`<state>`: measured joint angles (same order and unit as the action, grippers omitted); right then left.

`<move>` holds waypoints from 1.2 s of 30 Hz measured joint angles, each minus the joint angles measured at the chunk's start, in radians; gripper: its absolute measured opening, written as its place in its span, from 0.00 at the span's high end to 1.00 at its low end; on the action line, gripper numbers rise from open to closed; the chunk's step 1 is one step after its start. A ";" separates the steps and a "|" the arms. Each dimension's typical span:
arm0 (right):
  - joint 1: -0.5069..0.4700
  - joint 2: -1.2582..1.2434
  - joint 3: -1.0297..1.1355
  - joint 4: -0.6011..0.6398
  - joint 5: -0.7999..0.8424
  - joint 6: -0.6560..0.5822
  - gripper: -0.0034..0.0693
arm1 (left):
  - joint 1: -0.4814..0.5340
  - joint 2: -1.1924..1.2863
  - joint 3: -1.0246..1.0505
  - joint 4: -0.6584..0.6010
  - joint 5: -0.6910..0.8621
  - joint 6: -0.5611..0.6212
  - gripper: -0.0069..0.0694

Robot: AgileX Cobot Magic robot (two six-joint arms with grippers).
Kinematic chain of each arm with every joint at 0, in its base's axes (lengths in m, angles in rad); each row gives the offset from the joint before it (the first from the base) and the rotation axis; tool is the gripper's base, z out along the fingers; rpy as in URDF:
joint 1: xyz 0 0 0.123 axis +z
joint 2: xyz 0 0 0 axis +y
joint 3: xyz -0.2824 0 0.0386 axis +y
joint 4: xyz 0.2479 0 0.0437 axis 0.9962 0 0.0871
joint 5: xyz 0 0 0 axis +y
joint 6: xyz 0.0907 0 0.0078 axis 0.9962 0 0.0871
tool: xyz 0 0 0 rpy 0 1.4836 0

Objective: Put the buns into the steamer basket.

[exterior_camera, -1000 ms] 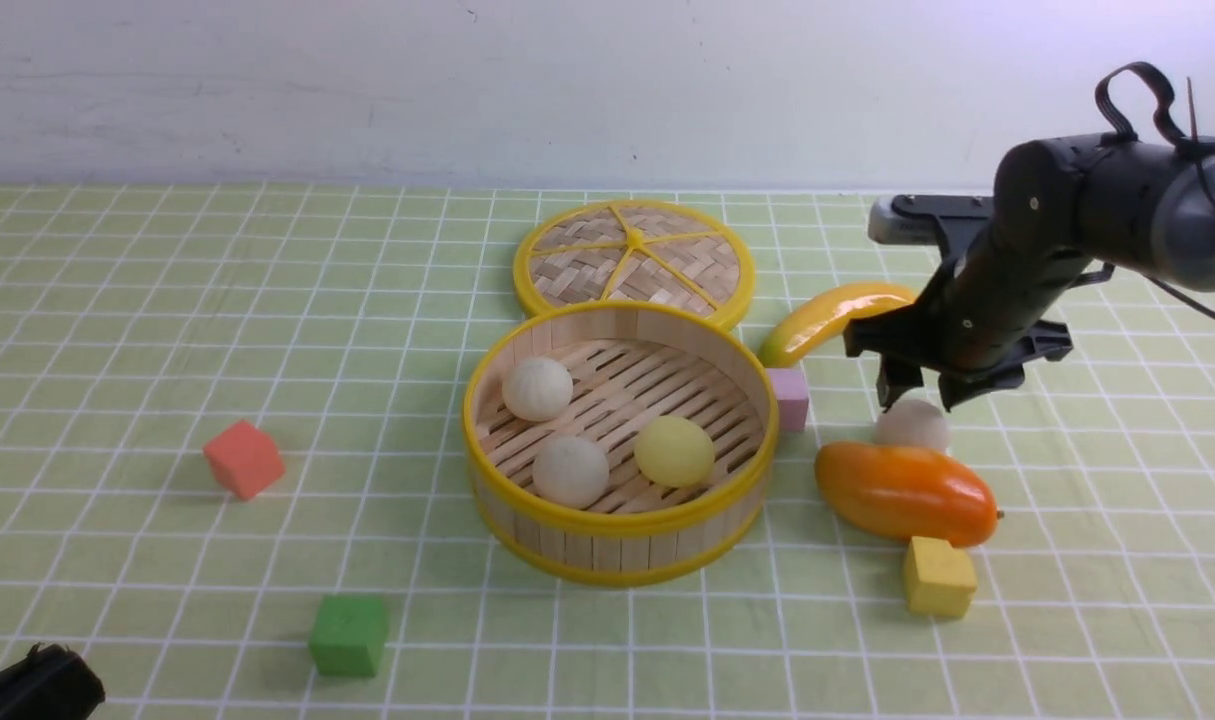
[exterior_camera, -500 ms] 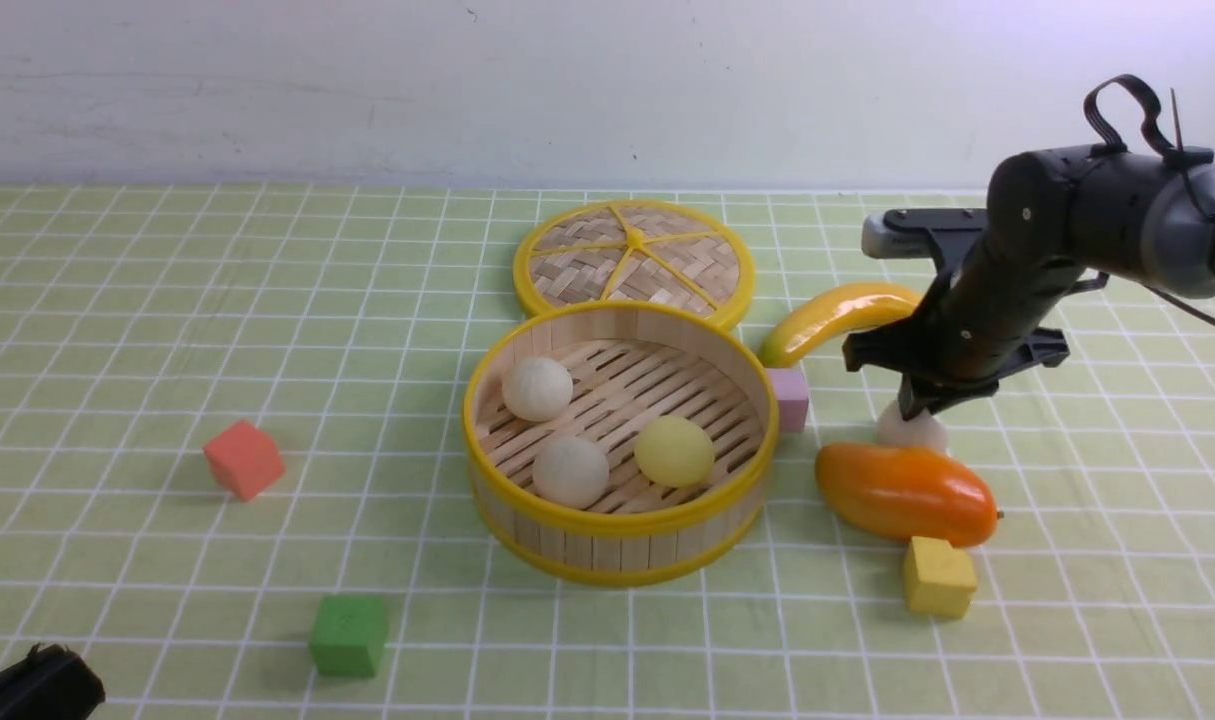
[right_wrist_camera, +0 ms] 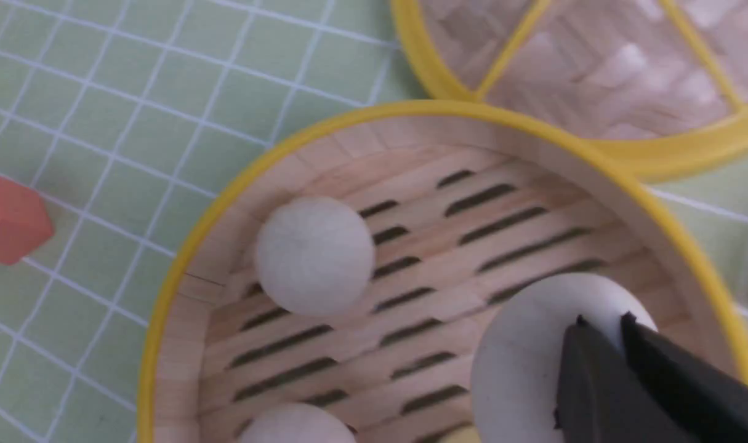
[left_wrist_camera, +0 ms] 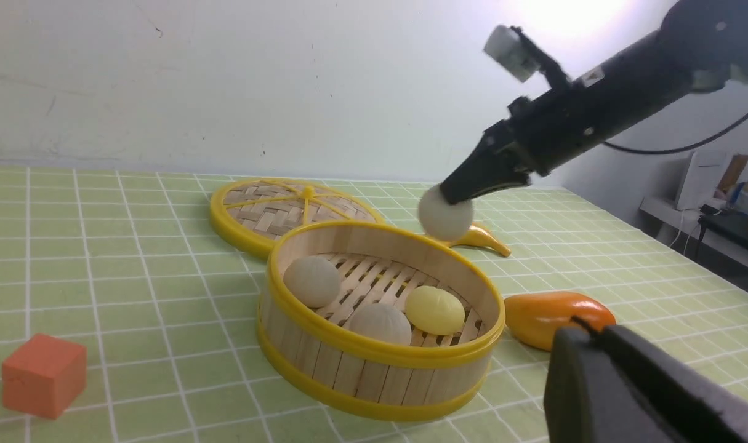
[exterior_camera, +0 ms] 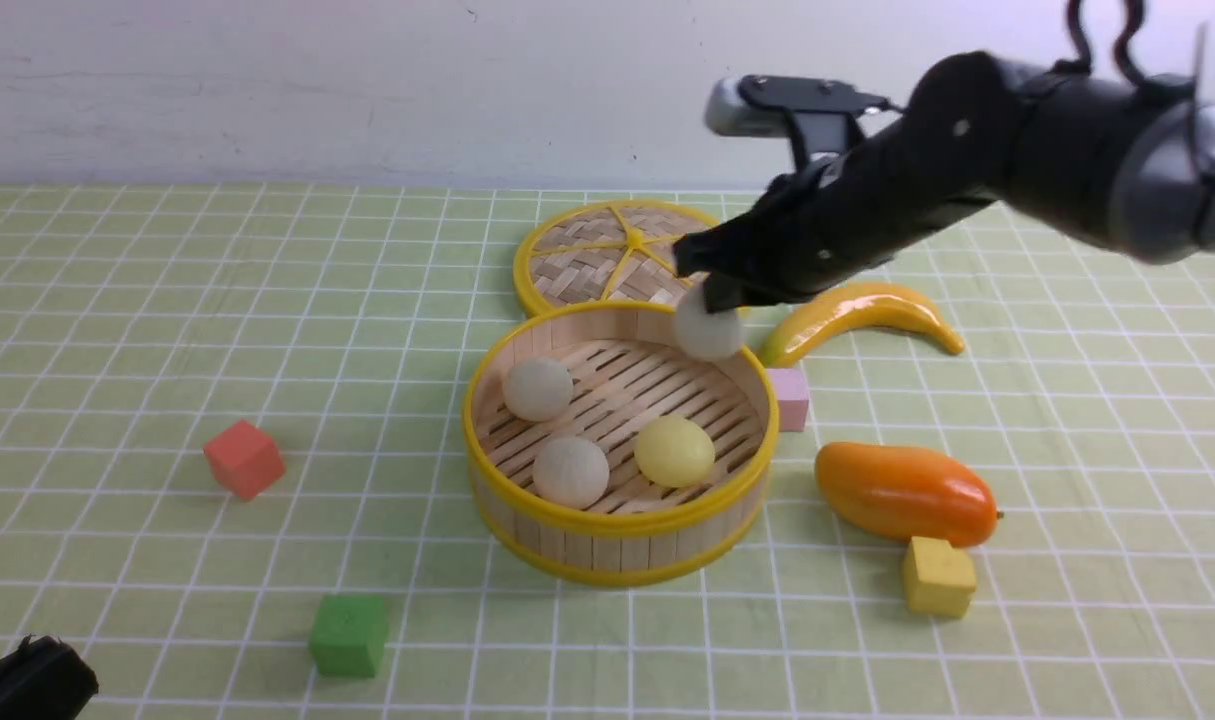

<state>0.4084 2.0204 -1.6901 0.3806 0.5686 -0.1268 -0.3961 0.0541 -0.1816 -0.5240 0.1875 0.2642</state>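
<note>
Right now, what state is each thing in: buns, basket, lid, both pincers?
Right pincer: shut on fourth bun, in the air over the steamer basket's far side.
Left pincer: shut, empty.
White buns, yellow bun: lying in the basket.
Lid: off, flat behind the basket.

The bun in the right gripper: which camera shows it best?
Left wrist view: the bun shows side-on under the right gripper, above the far rim of the steamer basket. Front view overlaps it with that rim; right wrist view hides part behind fingers.
</note>
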 joint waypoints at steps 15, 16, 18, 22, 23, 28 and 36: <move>0.029 0.155 -0.021 0.066 -0.158 -0.008 0.48 | 0.000 0.000 0.000 0.000 0.000 0.000 0.88; 0.030 0.151 -0.021 0.064 -0.151 -0.008 0.47 | 0.000 0.000 0.000 0.000 0.000 0.000 0.88; 0.026 0.088 -0.021 0.053 -0.072 -0.008 0.35 | 0.000 0.000 0.000 0.000 0.000 0.000 0.88; 0.020 -0.140 -0.024 -0.042 0.185 0.012 0.27 | 0.000 0.000 0.000 0.000 0.000 0.000 0.88; 0.020 -0.151 -0.024 -0.049 0.199 0.015 0.27 | 0.000 0.000 0.000 0.000 0.000 0.000 0.88; 0.028 -0.392 0.027 -0.221 0.490 0.143 0.44 | 0.000 0.000 0.000 0.000 0.000 0.000 0.88; 0.030 -0.727 0.329 -0.297 0.621 0.225 0.82 | 0.000 0.000 0.000 0.000 0.000 0.000 0.88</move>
<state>0.4380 1.2937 -1.3610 0.0835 1.1893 0.0978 -0.3961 0.0541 -0.1816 -0.5240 0.1874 0.2642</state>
